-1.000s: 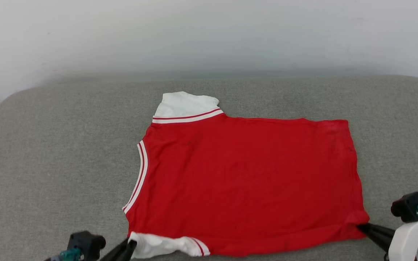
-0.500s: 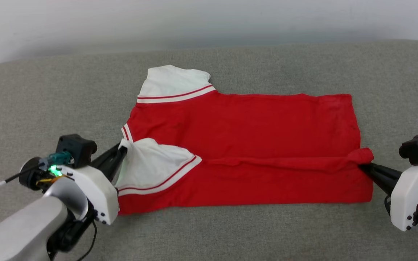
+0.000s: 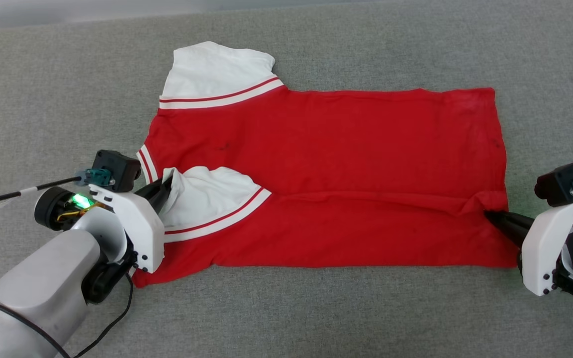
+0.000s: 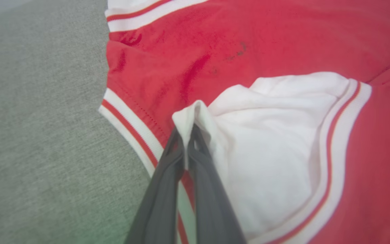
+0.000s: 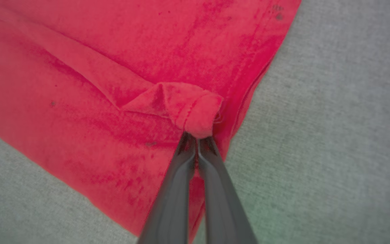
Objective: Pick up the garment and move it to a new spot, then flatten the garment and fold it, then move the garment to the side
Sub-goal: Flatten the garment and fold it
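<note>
Mid-fold, by judgement. Lying mostly flat on grey cushion: garment, plain red face up. Clamped tight on near white sleeve with left gripper; pinched shut on near hem corner with right gripper. Near edge lapped over body, roughly to midline. Left: completing fold, further folds, moving aside.

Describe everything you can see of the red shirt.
The garment is a red, soft knit shirt with white sleeves and red-and-white striped trim, lying mostly flat on the grey fabric surface. Its near edge is folded over onto the body. The left gripper pinches the near white sleeve; the right gripper pinches the hem corner.
</note>
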Tool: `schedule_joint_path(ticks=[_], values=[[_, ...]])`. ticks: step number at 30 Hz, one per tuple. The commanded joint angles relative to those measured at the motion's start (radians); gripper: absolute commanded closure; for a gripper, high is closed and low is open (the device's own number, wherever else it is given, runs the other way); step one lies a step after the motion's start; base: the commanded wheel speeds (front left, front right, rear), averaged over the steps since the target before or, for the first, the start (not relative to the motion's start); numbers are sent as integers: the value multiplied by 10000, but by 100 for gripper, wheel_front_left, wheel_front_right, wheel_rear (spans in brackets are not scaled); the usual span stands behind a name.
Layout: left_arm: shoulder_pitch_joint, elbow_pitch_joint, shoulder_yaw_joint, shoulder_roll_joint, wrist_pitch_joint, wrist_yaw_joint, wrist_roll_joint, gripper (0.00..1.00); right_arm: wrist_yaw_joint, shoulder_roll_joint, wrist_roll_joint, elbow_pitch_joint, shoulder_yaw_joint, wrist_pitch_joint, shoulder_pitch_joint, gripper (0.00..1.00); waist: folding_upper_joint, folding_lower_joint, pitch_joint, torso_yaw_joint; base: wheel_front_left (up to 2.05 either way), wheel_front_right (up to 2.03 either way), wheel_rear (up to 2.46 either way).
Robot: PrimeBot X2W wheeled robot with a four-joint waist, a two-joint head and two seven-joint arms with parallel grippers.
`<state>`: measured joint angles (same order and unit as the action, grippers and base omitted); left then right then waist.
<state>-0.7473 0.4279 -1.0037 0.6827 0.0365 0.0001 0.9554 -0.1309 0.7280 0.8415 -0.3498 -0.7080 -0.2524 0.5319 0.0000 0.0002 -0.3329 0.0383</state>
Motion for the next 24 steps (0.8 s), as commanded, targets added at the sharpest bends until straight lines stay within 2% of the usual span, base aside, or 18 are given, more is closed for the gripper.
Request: schedule_joint_path(ticks=[1, 5, 6, 7, 8, 9, 16, 20, 24], values=[[-154, 128, -18, -49, -15, -61, 40, 100, 5, -80, -30, -71, -76, -57, 41, 100, 0, -2, -22, 24, 0, 0, 0], [-197, 1011, -102, -328, 128, -353, 28, 100, 4, -339, 62, -333, -114, -80, 77, 100, 0, -2, 97, 40, 0, 0, 0], [-219, 1172, -97, -379, 175, -429, 45, 83, 4, -400, 89, -378, -96, -66, 68, 91, 0, -2, 172, 35, 0, 0, 0], [-234, 1315, -116, -421, 193, -475, 55, 26, 4, -396, 69, -380, -114, -55, 60, 75, 0, -2, 267, 16, 0, 0, 0], [-269, 1431, -135, -433, 212, -513, 14, 0, 4, -399, 20, -386, -106, 12, 49, 29, 0, -2, 371, 0, 0, 0, 0], [-306, 1518, -138, -426, 226, -542, 4, 0, 4, -430, 14, -377, -50, 95, 40, 0, 0, -2, 476, -11, 0, 0, 0], [-634, 1443, -122, -146, -82, -612, -2, 0, 4, -262, -76, -173, 237, 508, -316, 0, 0, -2, 1239, -222, 0, 0, 0], [-1005, 910, -42, 137, -870, -664, 274, 0, 4, -190, -141, 2, 452, 582, -535, 0, 0, -2, 1501, -337, 0, 0, 0], [-1336, 236, -147, 551, -2414, -772, 750, 0, 4, -208, -243, 132, 638, 496, -723, 0, 0, -2, 1663, -381, 0, 0, 0]])
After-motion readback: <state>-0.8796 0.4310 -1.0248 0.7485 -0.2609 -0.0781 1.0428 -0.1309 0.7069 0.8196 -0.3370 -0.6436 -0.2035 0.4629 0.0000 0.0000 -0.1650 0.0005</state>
